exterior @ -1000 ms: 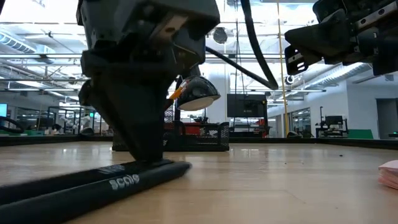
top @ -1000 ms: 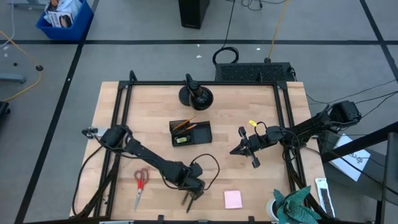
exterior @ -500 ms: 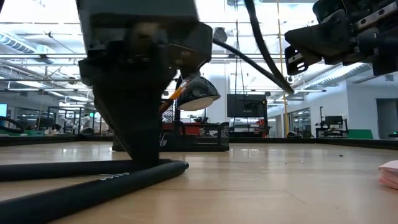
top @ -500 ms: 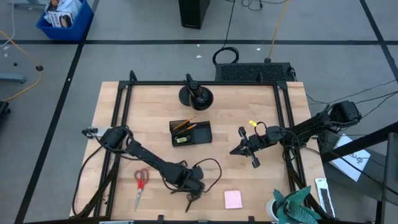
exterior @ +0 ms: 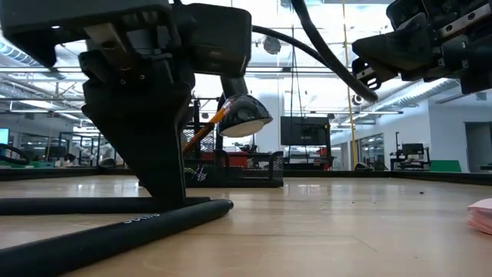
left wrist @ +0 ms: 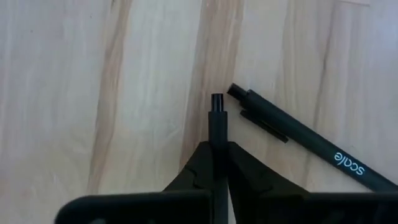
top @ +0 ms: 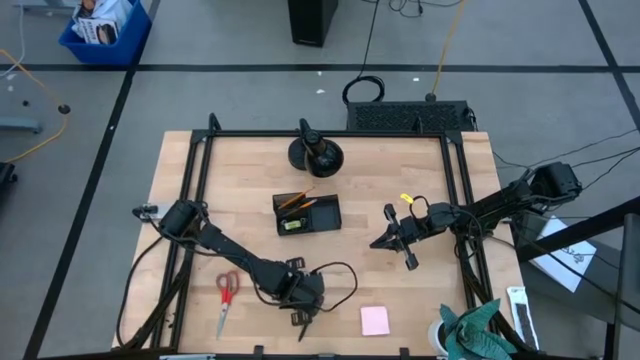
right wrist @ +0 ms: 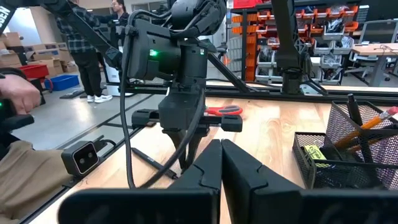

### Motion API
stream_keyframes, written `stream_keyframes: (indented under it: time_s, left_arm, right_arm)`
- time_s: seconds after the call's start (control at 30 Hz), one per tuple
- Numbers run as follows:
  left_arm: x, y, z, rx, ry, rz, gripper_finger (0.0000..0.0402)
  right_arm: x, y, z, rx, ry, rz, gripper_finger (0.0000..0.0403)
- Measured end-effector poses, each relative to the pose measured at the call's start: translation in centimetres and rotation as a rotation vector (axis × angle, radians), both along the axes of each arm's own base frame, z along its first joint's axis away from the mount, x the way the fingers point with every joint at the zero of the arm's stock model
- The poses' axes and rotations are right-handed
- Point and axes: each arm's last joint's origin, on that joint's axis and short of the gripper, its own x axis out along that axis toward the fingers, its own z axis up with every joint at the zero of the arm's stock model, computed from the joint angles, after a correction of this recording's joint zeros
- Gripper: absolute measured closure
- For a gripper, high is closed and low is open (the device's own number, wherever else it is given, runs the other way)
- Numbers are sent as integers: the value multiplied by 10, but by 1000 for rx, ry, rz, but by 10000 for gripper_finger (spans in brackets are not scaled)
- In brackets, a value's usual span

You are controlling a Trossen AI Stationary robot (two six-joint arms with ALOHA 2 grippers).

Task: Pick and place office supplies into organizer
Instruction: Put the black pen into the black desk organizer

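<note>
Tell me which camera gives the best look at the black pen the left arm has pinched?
The left wrist view: the slim black pen sits clamped between the left end effector fingers, beside a second black pen marked "scale". The low view shows pens lying along the wooden table. The high view shows only dark slivers; the right wrist view shows a black pen on the table by the left gripper.

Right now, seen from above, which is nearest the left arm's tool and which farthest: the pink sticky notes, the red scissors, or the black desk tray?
From the left tool, low on the table, in the high view:
1. Pink sticky notes, just to its right by the front edge.
2. Red scissors, off to its left.
3. Black desk tray, up toward the table's middle.
The first two are fairly close in distance.
</note>
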Motion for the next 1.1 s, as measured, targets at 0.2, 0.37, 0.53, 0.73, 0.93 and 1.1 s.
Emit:
stream_keyframes:
  time_s: [0.2, 0.37, 0.53, 0.73, 0.93, 1.1]
  left_arm:
    - [-2, -3, -1, 95, -64, -69, 379]
    - [0, 0, 12, 190, -159, -113, 389]
    - [4, 10, 31, 316, -257, -141, 378]
    - [7, 22, 76, 391, -407, -135, 381]
    - [2, 35, 134, 497, -579, -212, 381]
    - [-8, 74, 183, 562, -647, -211, 383]
  right_arm:
    - [0, 0, -1, -1, 7, 0, 403]
    - [0, 0, -1, -1, 6, 0, 403]
    - [0, 0, -1, -1, 6, 0, 403]
    - [0, 0, -1, -2, 11, 0, 403]
    - [0, 0, -1, -2, 14, 0, 403]
    - [0, 0, -1, -2, 14, 0, 403]
